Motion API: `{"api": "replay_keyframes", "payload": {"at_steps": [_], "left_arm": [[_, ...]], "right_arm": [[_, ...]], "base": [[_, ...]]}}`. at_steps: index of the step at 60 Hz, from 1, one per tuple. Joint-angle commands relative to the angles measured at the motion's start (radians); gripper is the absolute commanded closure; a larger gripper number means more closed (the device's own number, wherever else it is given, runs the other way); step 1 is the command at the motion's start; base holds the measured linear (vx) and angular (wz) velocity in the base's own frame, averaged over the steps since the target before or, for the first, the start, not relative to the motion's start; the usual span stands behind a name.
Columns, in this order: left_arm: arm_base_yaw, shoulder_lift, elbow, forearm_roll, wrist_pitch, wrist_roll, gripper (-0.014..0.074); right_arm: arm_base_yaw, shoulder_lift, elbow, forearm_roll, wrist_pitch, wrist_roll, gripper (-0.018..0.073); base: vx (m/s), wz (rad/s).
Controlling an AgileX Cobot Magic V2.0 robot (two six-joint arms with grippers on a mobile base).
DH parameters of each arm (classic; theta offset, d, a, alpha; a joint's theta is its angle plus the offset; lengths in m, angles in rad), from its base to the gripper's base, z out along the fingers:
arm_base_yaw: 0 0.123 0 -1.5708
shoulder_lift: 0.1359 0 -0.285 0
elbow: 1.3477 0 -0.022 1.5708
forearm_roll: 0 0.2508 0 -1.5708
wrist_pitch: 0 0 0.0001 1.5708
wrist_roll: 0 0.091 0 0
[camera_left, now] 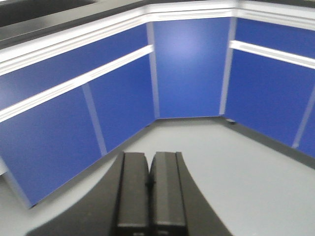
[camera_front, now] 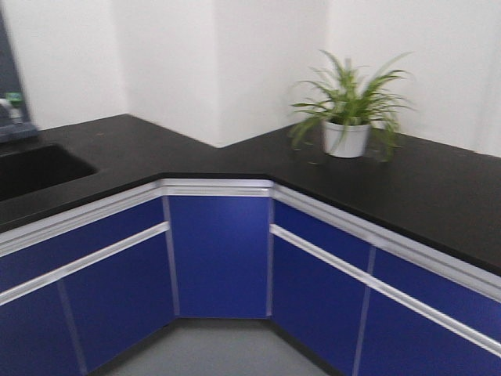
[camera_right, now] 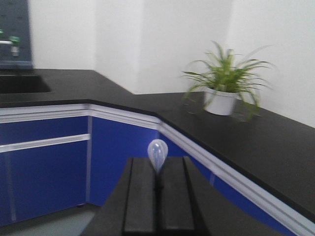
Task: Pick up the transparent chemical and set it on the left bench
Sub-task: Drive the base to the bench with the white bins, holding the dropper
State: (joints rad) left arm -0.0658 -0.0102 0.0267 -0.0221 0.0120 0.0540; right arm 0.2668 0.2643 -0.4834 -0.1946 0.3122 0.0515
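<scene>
Against blue cabinets (camera_right: pixel 115 152), right jaws clamp the transparent chemical (camera_right: pixel 157 153), tip poking above; left jaws together.

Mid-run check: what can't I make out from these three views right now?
- transparent chemical: right wrist view shows only its rounded tip; the right gripper, jaws shut on it, hides the rest.
- left bench: cut off by the front view's left edge, as is its sink.
- fixture beside the sink: blurred, cropped; unidentifiable.
- left gripper, jaws shut: its view shows mostly cabinet doors, the benchtop barely.
</scene>
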Motion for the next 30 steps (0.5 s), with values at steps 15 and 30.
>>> {"api": "replay_keyframes", "payload": {"at_steps": [15,30], "left_arm": [[-0.002,-0.019,0.016,-0.001,-0.078,-0.008,0.06],[-0.002,-0.019,0.016,-0.001,-0.078,-0.008,0.06]], "right_arm": [[-0.001,0.012,-0.025,-0.014,-0.077,-0.002,0.0562],[-0.001,0.012,-0.025,-0.014,-0.077,-0.002,0.0562]], "base": [[-0.16,0.65],[-0.1,0.71]]}}
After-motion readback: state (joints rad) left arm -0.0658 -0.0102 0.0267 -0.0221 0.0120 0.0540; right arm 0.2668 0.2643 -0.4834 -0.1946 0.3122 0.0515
